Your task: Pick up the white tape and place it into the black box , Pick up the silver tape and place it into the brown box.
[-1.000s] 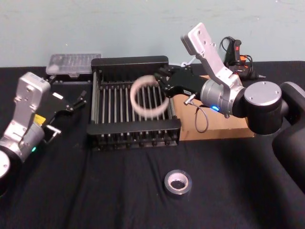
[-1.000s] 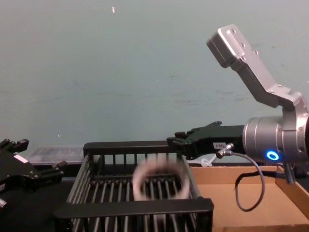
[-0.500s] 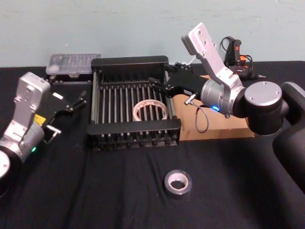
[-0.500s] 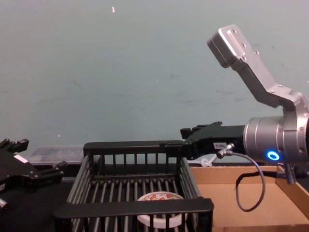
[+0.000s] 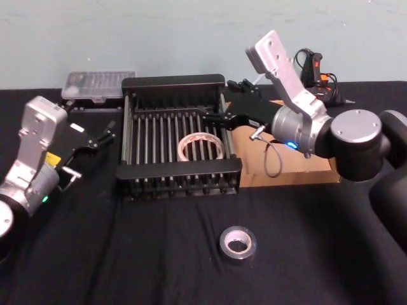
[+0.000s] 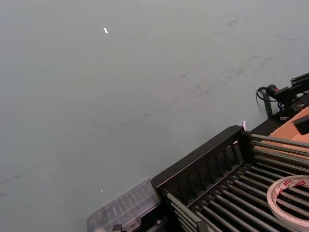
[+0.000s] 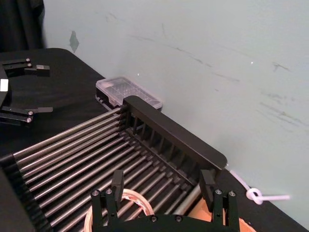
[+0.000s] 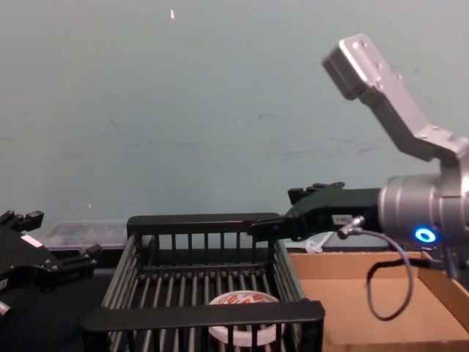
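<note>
Black cloth (image 5: 159,254) under a pale green wall. White tape (image 5: 200,146) flat on the crate (image 5: 173,81) floor, toward its right side. Right gripper (image 5: 219,117) above the crate's right rim, fingers spread wide, empty. Silver tape (image 5: 238,243) on the cloth, nearer the robot. Cardboard box (image 5: 299,171) right of the crate. Left gripper (image 5: 105,135) parked left, open.

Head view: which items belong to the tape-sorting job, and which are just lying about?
Job items: white tape lying in the black box; silver tape on the table; brown box.

Lying about: clear plastic case; black handheld tool.
</note>
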